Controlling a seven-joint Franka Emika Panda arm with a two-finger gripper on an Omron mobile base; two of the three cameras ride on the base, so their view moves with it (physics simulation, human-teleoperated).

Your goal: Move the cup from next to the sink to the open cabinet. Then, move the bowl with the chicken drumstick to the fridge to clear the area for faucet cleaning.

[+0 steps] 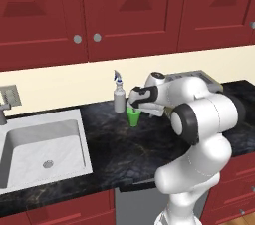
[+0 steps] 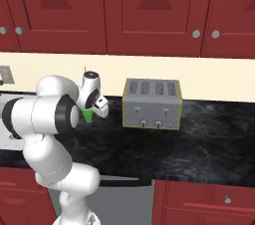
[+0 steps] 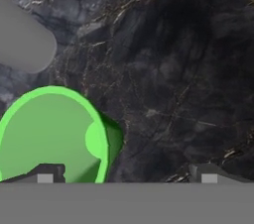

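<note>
One green cup point(image 1: 133, 117), one spray bottle point(image 1: 119, 95), one toaster point(image 2: 152, 103); jaws spread wide, holding nothing.

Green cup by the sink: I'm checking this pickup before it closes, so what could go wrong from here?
1. The open gripper looks off-centre: one fingertip is over the cup, the other over bare counter, so closing may clip the rim and tip it.
2. The spray bottle stands close beside the cup and could get knocked.
</note>
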